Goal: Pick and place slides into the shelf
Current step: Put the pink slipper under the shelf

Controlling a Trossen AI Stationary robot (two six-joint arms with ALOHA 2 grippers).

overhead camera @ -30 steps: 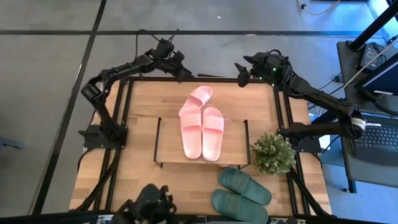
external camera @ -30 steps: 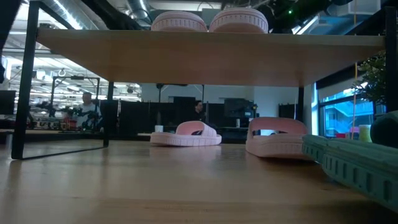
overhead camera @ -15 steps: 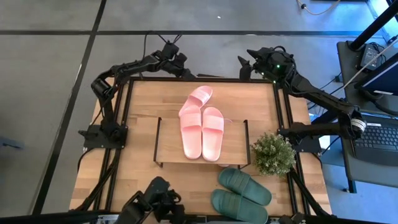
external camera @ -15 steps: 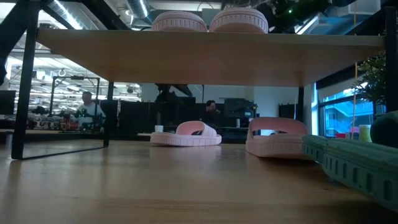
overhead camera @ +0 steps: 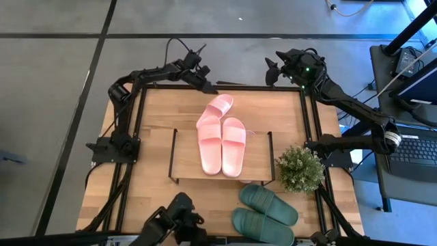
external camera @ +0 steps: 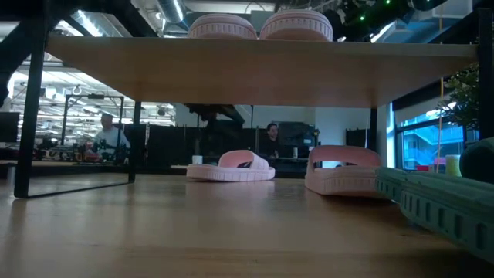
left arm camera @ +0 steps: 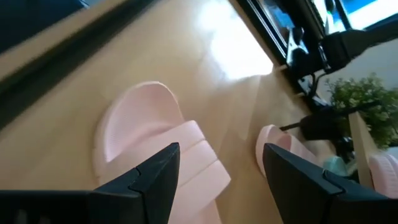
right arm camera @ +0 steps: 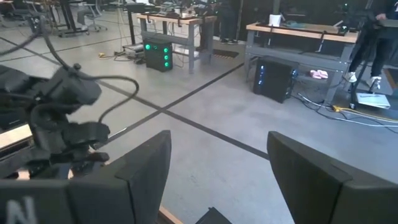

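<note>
The shelf (overhead camera: 188, 154) stands mid-table; its top board (external camera: 255, 73) carries two light pink slides (overhead camera: 210, 147) (overhead camera: 233, 147). A third pink slide (overhead camera: 218, 106) lies sole-down on the table behind the shelf. A fourth (external camera: 343, 174) lies on the table near it, hidden by the board in the high view. The dark green pair (overhead camera: 266, 205) (overhead camera: 263, 227) lies at the near right. My left gripper (overhead camera: 205, 80) hangs open over the far edge, just beyond the third slide (left arm camera: 149, 143), touching nothing. My right gripper (overhead camera: 272, 68) is open at the far right corner, facing the room.
A potted plant (overhead camera: 299, 167) stands right of the shelf, behind the green pair. Thin black wire legs (external camera: 27, 116) hold the board up, and there is open room beneath it. A dark object (overhead camera: 174, 222) sits at the near edge. People and benches show beyond the table.
My left gripper has swung toward the table's right along the far edge and come in toward the pink slide behind the shelf, staying open. The slides and the shelf have kept their places.
</note>
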